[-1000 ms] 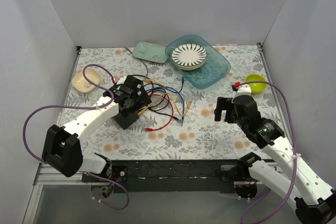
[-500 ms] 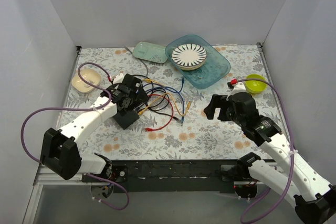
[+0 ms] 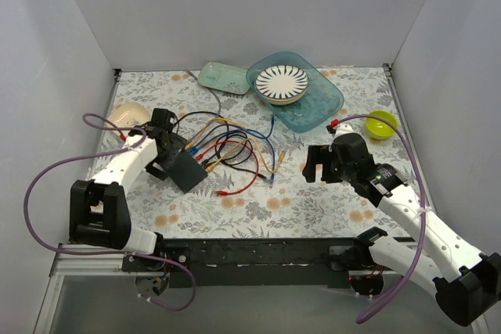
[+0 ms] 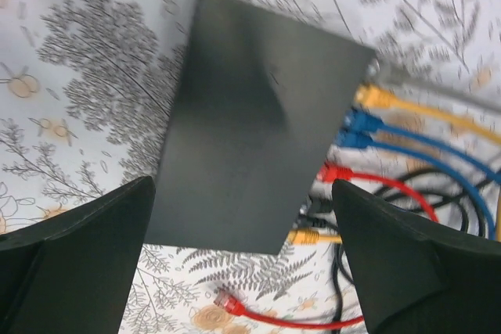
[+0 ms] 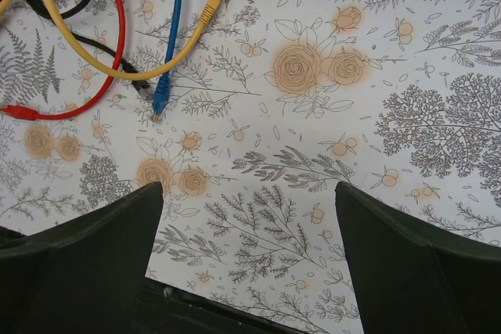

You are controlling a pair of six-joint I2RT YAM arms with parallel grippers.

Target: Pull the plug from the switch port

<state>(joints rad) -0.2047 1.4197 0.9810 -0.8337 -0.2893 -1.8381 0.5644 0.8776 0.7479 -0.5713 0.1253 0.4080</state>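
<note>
The switch (image 3: pixel 188 170) is a flat black box on the floral cloth, left of centre. In the left wrist view the switch (image 4: pixel 258 123) fills the middle, with yellow (image 4: pixel 376 98), blue (image 4: pixel 358 121), red (image 4: pixel 333 171) and further plugs seated along its right edge. My left gripper (image 3: pixel 166 160) is open and empty at the switch's left side, above it (image 4: pixel 243 271). My right gripper (image 3: pixel 319 166) is open and empty, right of the cable tangle (image 3: pixel 235 146). It (image 5: pixel 250 263) hangs over bare cloth.
Loose cable ends lie near my right gripper: a blue plug (image 5: pixel 159 105), a yellow plug (image 5: pixel 213 5), a red plug (image 5: pixel 19 112). A teal tray (image 3: pixel 317 111) with striped plates (image 3: pixel 282 84), a mint dish (image 3: pixel 223 76), a beige bowl (image 3: pixel 125 113) and a green bowl (image 3: pixel 381 123) ring the back.
My left gripper has drawn back to the left, off the top of the switch. My right gripper has moved left toward the cables.
</note>
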